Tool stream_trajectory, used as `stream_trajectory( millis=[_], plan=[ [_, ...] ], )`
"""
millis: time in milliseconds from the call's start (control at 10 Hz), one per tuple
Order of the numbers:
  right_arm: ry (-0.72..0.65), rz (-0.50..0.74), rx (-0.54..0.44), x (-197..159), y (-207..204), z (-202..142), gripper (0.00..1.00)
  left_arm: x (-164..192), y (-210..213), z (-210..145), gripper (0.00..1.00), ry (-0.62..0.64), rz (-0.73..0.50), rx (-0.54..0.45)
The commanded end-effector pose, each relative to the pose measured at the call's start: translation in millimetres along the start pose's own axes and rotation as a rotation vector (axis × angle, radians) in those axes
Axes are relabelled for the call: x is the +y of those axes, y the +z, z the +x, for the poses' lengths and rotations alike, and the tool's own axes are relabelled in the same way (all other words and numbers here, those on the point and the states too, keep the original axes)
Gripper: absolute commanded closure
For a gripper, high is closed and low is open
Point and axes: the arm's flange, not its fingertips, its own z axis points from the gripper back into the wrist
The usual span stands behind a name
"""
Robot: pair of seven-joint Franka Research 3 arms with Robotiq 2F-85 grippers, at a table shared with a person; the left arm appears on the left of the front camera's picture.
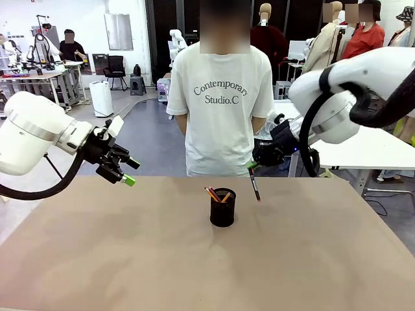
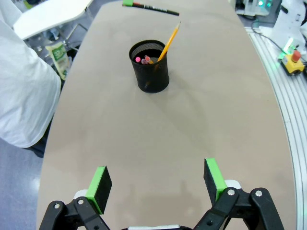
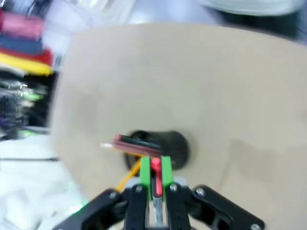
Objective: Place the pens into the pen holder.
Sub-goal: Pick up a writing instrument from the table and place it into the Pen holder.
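The brown desk (image 1: 97, 259) fills the lower half of the front view, and a person (image 1: 224, 103) in a white printed T-shirt stands at its far edge, upper middle of the frame. The left arm's fingers (image 1: 123, 170) hang at the left of the frame above the desk, spread wide and grasping nothing; the left wrist view shows their green pads (image 2: 100, 184) well apart over bare desk. The right arm's fingers (image 1: 254, 165), right of centre, are clenched on the black pen (image 1: 254, 184), which hangs nearly upright just right of the pen holder (image 1: 222, 207) and above the desk. The pen holder stands mid-desk, and in it lean the yellow-orange pen (image 2: 169, 42) and the pinkish-red pen (image 2: 144, 60).
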Motion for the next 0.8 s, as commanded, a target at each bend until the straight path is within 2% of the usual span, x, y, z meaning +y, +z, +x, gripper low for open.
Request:
stream_trajectory(
  millis=[0, 200, 400, 500, 600, 700],
  plan=[
    [0.366, 0.308, 0.021, -16, 22, -22, 1.00, -1, 3, 1, 0.00, 0.008, -0.004, -0.006],
    [0.575, 0.380, -0.008, -10, 35, -26, 1.00, -1, 3, 1, 0.00, 0.008, -0.004, -0.006],
    [0.749, 0.392, -0.078, -6, 41, -37, 1.00, -1, 3, 1, 0.00, 0.008, -0.004, -0.006],
    [0.673, 0.359, -0.225, -3, 38, -41, 1.00, -1, 3, 1, 0.00, 0.008, -0.004, -0.006],
    [0.681, 0.334, -0.024, -4, 42, -23, 1.00, -1, 3, 1, 0.00, 0.008, -0.004, -0.006],
    [0.681, 0.334, -0.024, -4, 42, -23, 1.00, -1, 3, 1, 0.00, 0.008, -0.004, -0.006]
  ],
)
